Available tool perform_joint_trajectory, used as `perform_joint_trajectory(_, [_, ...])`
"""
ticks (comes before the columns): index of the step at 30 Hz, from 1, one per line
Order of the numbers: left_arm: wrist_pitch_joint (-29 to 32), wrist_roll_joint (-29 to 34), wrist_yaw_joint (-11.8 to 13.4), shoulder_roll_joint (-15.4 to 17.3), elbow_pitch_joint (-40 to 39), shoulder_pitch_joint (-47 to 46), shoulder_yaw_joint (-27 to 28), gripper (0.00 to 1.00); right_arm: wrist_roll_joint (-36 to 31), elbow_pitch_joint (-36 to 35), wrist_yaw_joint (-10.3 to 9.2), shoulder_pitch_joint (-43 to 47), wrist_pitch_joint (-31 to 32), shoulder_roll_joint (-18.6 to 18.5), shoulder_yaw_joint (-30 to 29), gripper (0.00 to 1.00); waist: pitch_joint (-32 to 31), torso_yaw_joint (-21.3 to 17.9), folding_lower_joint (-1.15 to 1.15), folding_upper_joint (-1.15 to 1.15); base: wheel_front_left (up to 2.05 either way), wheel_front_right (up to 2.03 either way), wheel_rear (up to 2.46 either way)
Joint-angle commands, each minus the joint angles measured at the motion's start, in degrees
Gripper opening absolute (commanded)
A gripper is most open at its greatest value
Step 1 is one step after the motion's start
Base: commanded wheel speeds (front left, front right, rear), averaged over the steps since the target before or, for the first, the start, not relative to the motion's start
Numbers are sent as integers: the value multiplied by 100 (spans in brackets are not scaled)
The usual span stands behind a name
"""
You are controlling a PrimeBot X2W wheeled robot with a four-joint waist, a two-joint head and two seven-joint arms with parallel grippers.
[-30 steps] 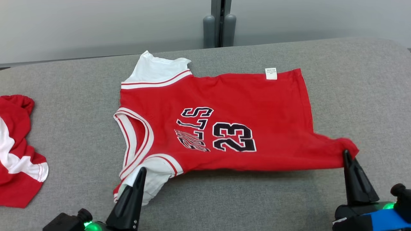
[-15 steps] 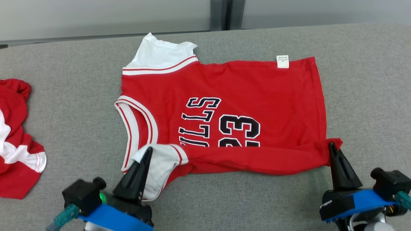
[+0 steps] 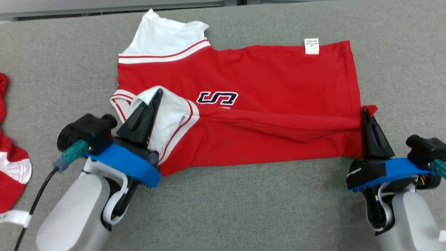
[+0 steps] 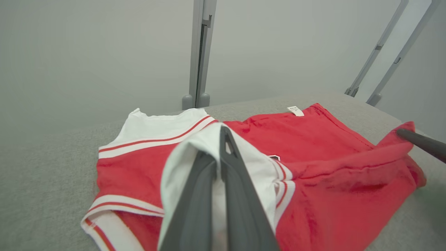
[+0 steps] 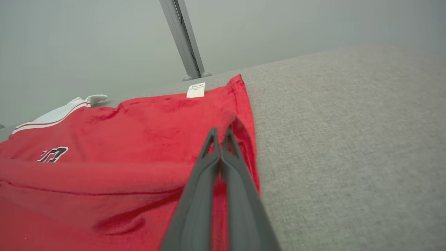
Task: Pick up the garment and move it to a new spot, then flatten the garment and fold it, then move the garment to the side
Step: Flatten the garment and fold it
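The left gripper (image 3: 156, 96) is clenched on the jersey's (image 3: 278, 69) white sleeve, and the right gripper (image 3: 366, 113) is clenched on its hem corner. The jersey lies by the worktop's (image 3: 244, 209) far edge, with open room toward the near edge.

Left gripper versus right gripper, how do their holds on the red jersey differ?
The left gripper pinches the white sleeve of the jersey; the right gripper pinches its plain red hem corner. The left gripper sits over the jersey's chest; the right gripper sits at its side edge. Both are shut on the folded-over near edge.
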Motion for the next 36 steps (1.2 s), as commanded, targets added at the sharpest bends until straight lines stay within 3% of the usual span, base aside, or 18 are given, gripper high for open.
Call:
perform_joint_trajectory(1, [-14, 34, -31, -64, 166, -201, -55, 0, -70, 152, 1, -188, -20, -6, -38, 0, 85, 11, -1, 0, 0, 0, 0])
perform_joint_trajectory(7, [-145, 60, -97, -222, 958, -822, -252, 0, -161, 656, 1, -629, -190, -6, 5, 0, 275, -40, -1, 0, 0, 0, 0])
perform_joint_trajectory(8, [-184, 51, -107, -248, 1063, -893, -275, 0, -164, 725, 1, -689, -209, -6, 17, 5, 292, -51, -1, 0, 0, 0, 0])
perform_joint_trajectory(10, [-239, 32, -120, -278, 1273, -1024, -318, 0, -204, 859, 1, -799, -264, -5, 77, 38, 313, -65, -1, 0, 0, 0, 0])
perform_joint_trajectory(11, [-252, 15, -117, -296, 1373, -1071, -343, 0, -211, 928, 1, -844, -285, -5, 102, 96, 318, -69, -1, 0, 0, 0, 0])
perform_joint_trajectory(12, [-304, 22, -121, -316, 1452, -1123, -362, 40, -245, 983, 1, -885, -309, -6, 119, 100, 320, -72, -1, 0, 0, 0, 0])
perform_joint_trajectory(13, [-350, 16, -125, -356, 1512, -1164, -382, 100, -272, 1032, 1, -927, -337, -6, 130, 100, 316, -72, -1, 0, 0, 0, 0])
perform_joint_trajectory(23, [-672, -283, -104, -373, 1406, -697, -261, 100, -551, 775, 1, -669, -465, -6, -38, 100, -120, 34, -1, 0, 0, 0, 0])
perform_joint_trajectory(29, [-558, -790, 134, -172, 863, 176, 32, 100, -684, 230, 1, -137, -300, -6, -139, 100, -565, 95, -1, 0, 0, 0, 0])
perform_joint_trajectory(36, [164, -1496, 580, 23, 402, 1210, 236, 100, -702, -379, 1, 507, 138, -5, -125, 100, -801, 65, -1, 0, 0, 0, 0])
